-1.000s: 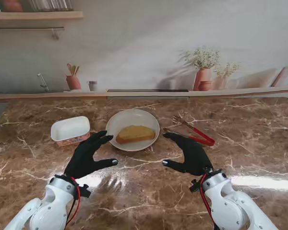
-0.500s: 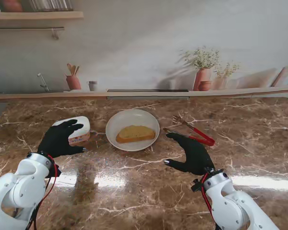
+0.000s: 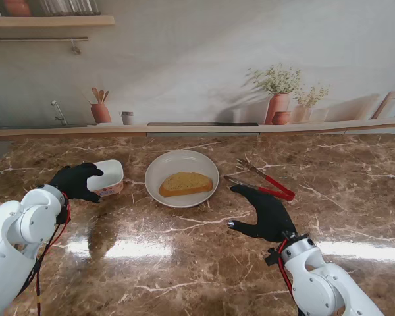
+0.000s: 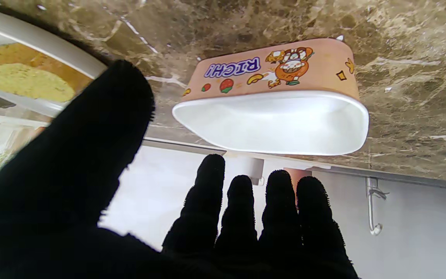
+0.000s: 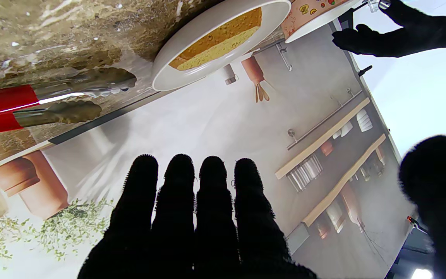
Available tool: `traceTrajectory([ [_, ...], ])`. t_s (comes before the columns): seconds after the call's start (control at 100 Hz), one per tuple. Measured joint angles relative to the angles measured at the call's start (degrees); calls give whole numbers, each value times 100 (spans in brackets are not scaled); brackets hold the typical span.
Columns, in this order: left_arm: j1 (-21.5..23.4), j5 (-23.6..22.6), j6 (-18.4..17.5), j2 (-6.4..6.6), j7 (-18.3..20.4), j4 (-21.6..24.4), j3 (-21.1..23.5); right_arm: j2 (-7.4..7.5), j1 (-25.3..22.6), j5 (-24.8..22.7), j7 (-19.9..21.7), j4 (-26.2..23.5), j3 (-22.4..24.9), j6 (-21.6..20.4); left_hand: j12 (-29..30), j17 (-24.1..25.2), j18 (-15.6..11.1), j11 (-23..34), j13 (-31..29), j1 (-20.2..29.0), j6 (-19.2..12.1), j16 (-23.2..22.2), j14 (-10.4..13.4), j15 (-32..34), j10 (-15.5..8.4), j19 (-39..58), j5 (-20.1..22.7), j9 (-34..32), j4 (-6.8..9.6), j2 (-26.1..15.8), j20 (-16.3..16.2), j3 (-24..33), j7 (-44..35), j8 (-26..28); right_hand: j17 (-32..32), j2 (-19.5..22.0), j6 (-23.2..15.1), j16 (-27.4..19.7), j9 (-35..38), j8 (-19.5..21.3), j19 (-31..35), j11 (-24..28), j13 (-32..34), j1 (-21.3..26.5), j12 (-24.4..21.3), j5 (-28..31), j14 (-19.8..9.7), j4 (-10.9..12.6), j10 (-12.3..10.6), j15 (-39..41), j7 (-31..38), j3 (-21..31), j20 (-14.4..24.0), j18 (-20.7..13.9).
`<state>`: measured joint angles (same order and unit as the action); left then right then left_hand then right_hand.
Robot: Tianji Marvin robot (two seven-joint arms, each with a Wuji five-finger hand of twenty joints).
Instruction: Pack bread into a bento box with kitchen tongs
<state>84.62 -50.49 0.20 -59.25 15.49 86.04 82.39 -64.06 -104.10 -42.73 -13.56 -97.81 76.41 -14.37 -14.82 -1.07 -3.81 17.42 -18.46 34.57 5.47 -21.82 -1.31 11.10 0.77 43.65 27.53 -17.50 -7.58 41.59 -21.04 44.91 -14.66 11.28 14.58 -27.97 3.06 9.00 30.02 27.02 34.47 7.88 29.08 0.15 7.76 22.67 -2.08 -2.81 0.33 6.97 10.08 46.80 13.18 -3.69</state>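
Tongs (image 3: 266,183) with red handles are lying on the marble counter (image 3: 184,250), just beyond the right hand (image 3: 263,212) at about its one o'clock. Their long axis is running diagonally, metal tips pointing toward eleven o'clock and the plate (image 3: 182,162), red handle end pointing toward four o'clock. The right hand is hovering open, fingers extended and thumb spread, gripping nothing; its fingertips are near the handles but not touching them. In the right wrist view the tongs' scalloped tips (image 5: 79,93) are slightly parted.

Bread (image 3: 185,184), a single golden slice, is resting on the white plate at the centre of the counter, at ten o'clock from the right hand.

The bento box (image 3: 106,178), white inside with a pink cartoon-printed wall, is sitting at nine o'clock from the plate, lid off. The left hand (image 3: 77,182) is reaching in beside the box's left end, fingers apart and holding nothing; whether it is touching the box wall I cannot tell.

The right hand is plainly the nearer one to the tongs, so the coming grasp probably belongs to it, closing across the red handles.
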Motion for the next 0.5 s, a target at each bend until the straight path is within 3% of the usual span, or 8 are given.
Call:
traceTrajectory([
  [0.26,-677,104,14,73,115,-858,-544,0,-60,6,13,-53,60,59,-67,-78,0,127,-241,-201,0,-196,0,163,12,117,-1,-351,-63,63,-65,67,-392,203,0,0,-10,0,0,2,1,-2,0,0,1,63,-2,0,-1,-4,1,0,0,0],
  [0.41,-878,126,0,74,-52,-1202,-807,2,-76,7,19,-69,65,73,-279,-167,0,322,-407,-242,-50,-586,-15,430,12,298,-2,-617,-63,63,-150,118,-963,495,0,0,-59,0,0,2,1,-3,0,0,3,63,-2,0,-1,-4,1,0,0,0],
  [0.5,-963,116,-30,74,-56,-1334,-917,3,-77,9,18,-69,62,87,-519,-356,26,505,-752,-243,-236,-871,-71,668,3,510,100,-969,-63,87,-299,188,-1469,749,0,0,-69,0,0,2,1,-3,0,0,9,63,-2,0,-1,-4,1,0,0,0],
])
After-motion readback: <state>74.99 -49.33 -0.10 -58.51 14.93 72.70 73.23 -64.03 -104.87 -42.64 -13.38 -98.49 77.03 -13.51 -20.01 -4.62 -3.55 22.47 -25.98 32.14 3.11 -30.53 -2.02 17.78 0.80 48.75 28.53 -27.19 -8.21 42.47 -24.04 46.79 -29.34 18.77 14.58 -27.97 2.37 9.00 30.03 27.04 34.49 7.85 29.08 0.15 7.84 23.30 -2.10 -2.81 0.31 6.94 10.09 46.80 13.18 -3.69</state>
